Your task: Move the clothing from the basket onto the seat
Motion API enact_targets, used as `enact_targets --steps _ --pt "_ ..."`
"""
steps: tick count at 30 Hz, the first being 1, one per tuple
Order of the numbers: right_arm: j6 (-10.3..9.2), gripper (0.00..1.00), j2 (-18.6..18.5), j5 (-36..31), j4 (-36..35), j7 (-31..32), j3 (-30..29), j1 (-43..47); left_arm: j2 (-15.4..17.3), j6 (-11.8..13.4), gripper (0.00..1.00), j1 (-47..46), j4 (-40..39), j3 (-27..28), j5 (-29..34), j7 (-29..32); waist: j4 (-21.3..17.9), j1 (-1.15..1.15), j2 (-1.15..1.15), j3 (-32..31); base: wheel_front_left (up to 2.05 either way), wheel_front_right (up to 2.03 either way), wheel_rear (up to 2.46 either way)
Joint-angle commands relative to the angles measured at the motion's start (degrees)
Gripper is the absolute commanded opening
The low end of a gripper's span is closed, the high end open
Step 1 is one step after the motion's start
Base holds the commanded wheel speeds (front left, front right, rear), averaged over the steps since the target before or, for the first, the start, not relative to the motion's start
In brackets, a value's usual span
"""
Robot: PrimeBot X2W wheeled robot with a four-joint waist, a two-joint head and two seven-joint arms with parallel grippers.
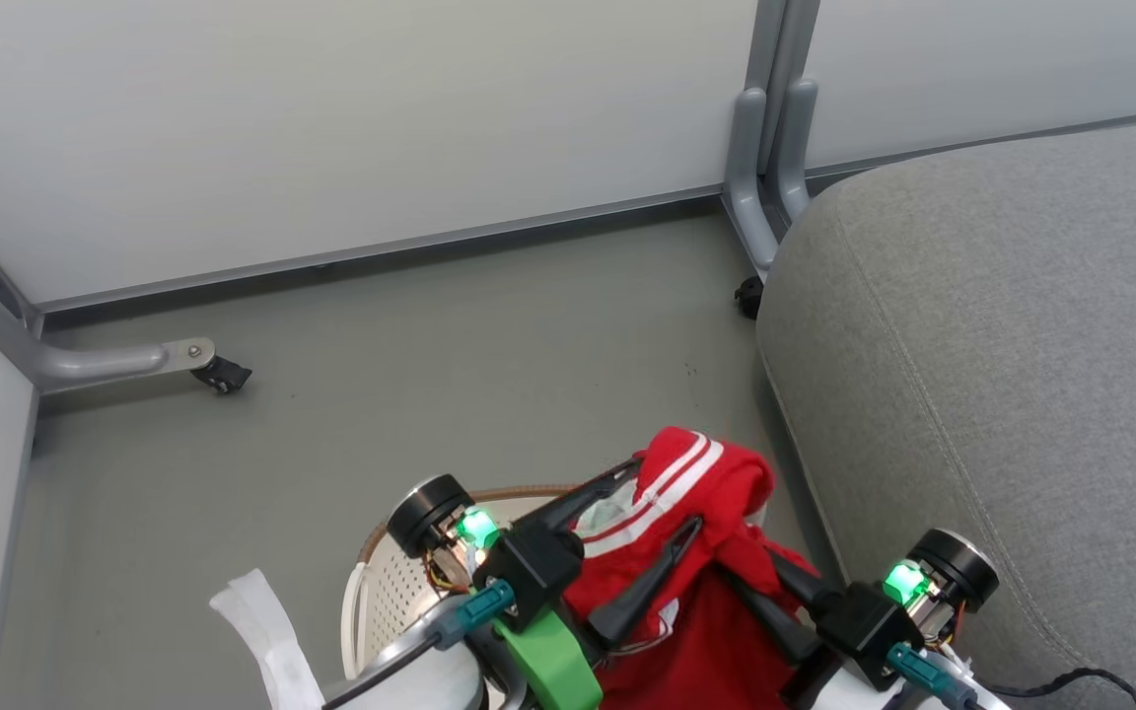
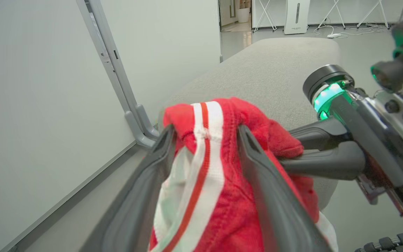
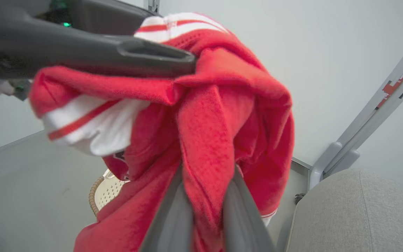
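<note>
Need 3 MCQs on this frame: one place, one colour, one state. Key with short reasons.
1. On which side of the basket is the seat?
A) the robot's left
B) the robot's right
C) underneath it

2. What colour is the stripe trim on the clothing?
A) blue
B) yellow
C) white

3. What grips the clothing?
A) both the left gripper and the right gripper
B) the right one alone
C) nothing, it lies flat on the seat

Key:
1 B, since the head view puts the seat right of the basket.
2 C, since the left wrist view shows white bands around a red line.
3 B, since only the right wrist view shows its own gripper pinching red fabric.
</note>
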Motion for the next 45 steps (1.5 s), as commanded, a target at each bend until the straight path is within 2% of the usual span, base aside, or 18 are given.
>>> enact_targets --steps 1,17,27,45 --pt "-0.08 0.00 -0.13 0.20 -0.09 -0.02 -0.01 0.43 -0.01 0.37 1.00 -0.49 0.21 0.23 0.32 -0.34 0.01 0.00 0.00 0.04 0.00 0.00 0.00" --pt "-0.08 0.00 0.09 0.20 -0.37 -0.02 -1.12 0.63 -0.08 1.06 1.00 -0.78 0.58 0.70 0.72 -1.21 0.39 0.00 0.00 0.14 0.00 0.00 0.00" --pt "-0.08 0.00 1.66 -0.07 -1.06 -0.03 -4.98 1.38 0.59 1.62 1.00 -0.28 -0.32 1.19 0.81 -1.30 -0.39 0.00 0.00 0.23 0.00 0.00 0.00" --pt "-0.08 0.00 3.71 -0.18 -5.02 -0.06 -13.57 0.82 1.93 2.59 1.00 1.11 -2.57 1.39 -0.14 -1.35 -6.65 0.00 0.00 1.95 0.00 0.00 0.00"
